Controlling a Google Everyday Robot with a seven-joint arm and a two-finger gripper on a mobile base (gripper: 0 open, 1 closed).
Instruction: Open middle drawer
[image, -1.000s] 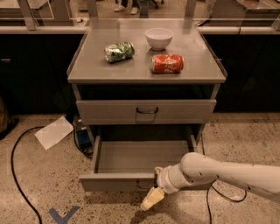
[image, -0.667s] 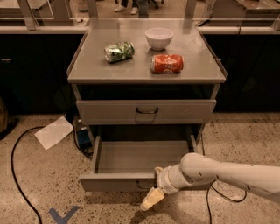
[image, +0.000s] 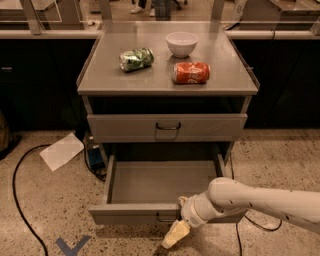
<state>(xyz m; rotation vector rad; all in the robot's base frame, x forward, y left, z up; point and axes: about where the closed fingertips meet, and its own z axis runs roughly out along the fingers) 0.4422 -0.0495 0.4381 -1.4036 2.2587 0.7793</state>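
Observation:
The middle drawer stands pulled out, and its plain grey tray shows empty. Its low front panel faces me, with the small dark handle at its centre, partly hidden by the arm. My gripper hangs just in front of and below that handle, tilted down towards the floor at the end of the white arm, which comes in from the right. The taller drawer above is closed. No lower drawer shows.
On the cabinet top lie a white bowl, a red can on its side and a crumpled green can. A sheet of paper, a black cable and a blue tape mark lie on the floor to the left.

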